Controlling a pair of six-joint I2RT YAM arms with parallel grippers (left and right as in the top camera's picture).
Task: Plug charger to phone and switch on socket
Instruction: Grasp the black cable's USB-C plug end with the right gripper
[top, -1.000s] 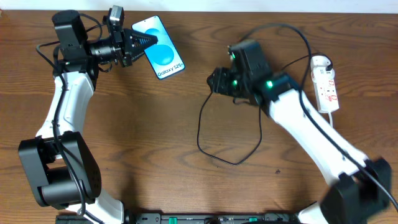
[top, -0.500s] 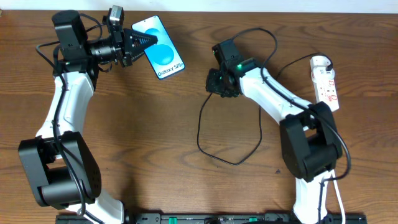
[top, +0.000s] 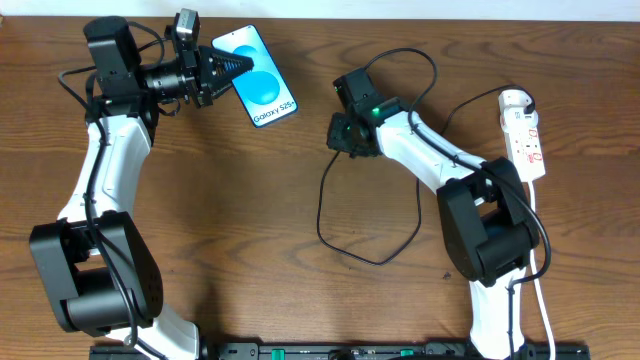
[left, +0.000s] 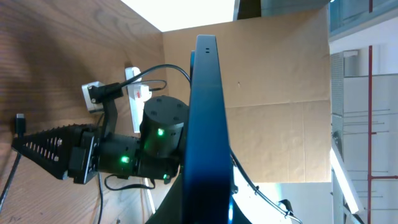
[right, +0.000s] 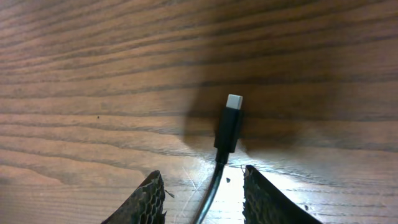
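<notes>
The left claw (top: 222, 68) is clamped on one edge of the black-framed smartphone with the light blue screen (top: 262, 90), which juts out past its fingertips. The right claw (right: 202, 182) hangs spread; the thin black charger cable (top: 330, 215) ends in a small plug tip (right: 228, 124) lying just ahead, between its fingers. I reckon closing here could pinch cable rather than plug, letting the tip swivel. The narrow white power strip (top: 523, 125) lies well to the right of that claw.

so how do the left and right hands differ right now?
The left hand is shut on the phone's edge; the right hand holds nothing. The left hand points sideways; the right hand points down, open above the cable's plug tip, which lies on the table. Both have black ridged fingers.
</notes>
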